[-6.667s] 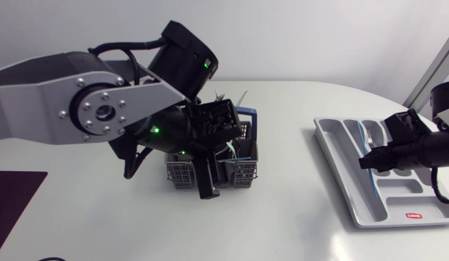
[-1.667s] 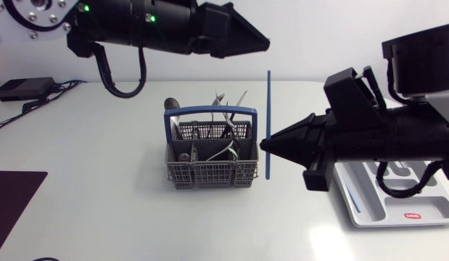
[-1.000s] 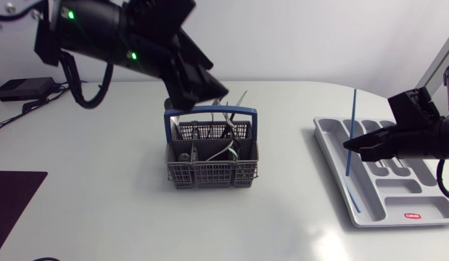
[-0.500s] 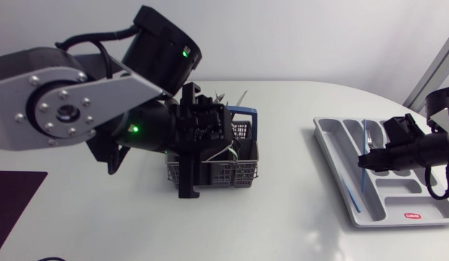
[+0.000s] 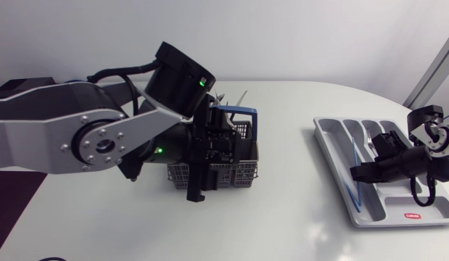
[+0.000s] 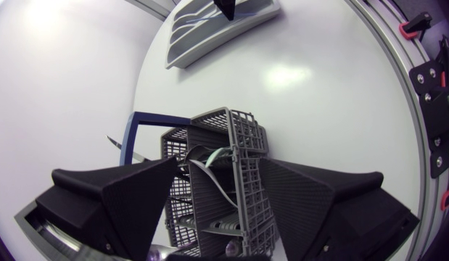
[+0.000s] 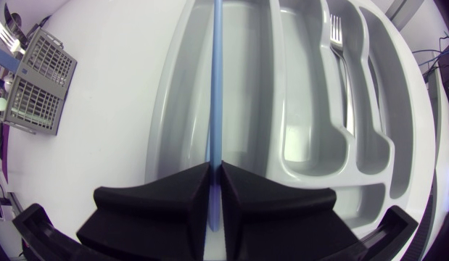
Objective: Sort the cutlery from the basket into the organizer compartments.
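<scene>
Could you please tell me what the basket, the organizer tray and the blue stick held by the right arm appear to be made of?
The basket looks like matte grey moulded plastic, judging by its thick lattice walls. The organizer tray seems to be light grey plastic, slightly glossy, with rounded moulded dividers. The blue stick is probably plastic: an even pale blue and smooth, though its look leaves the material open.

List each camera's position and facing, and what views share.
Head view: fixed above the table, looking down; left arm, right arm, basket, organizer.
Left wrist view: on left arm, looking into basket; left gripper open astride it.
Right wrist view: on right arm, over organizer; right gripper shut on blue stick.
Shared: all three show basket and organizer.
</scene>
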{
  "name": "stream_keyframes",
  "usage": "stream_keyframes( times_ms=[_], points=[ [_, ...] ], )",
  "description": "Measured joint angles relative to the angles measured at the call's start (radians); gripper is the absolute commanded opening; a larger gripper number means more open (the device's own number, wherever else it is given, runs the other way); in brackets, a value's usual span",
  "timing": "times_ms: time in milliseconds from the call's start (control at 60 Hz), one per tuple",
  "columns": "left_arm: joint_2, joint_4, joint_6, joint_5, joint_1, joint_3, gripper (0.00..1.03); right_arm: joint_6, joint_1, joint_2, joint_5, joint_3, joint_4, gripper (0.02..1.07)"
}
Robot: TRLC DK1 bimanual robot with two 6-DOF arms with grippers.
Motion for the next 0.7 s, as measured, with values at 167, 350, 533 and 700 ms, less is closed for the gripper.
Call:
stream_keyframes(
  times_ms=[167, 350, 533, 700],
  points=[
    [0.045, 0.011, 0.032, 0.001, 0.010, 0.002, 0.57, 0.000, 0.000, 0.013, 0.003, -0.008, 0.018, 0.39],
    [0.101, 0.035, 0.066, 0.000, 0.042, 0.010, 0.51, 0.000, 0.000, 0.019, 0.011, -0.008, 0.027, 0.65],
    [0.134, 0.074, 0.095, 0.001, 0.053, 0.035, 0.51, -0.001, 0.007, 0.016, 0.006, -0.019, 0.033, 0.75],
    [0.179, 0.089, 0.121, 0.001, 0.060, 0.060, 0.45, -0.001, 0.021, 0.002, 0.008, -0.039, 0.037, 0.75]
  ],
)
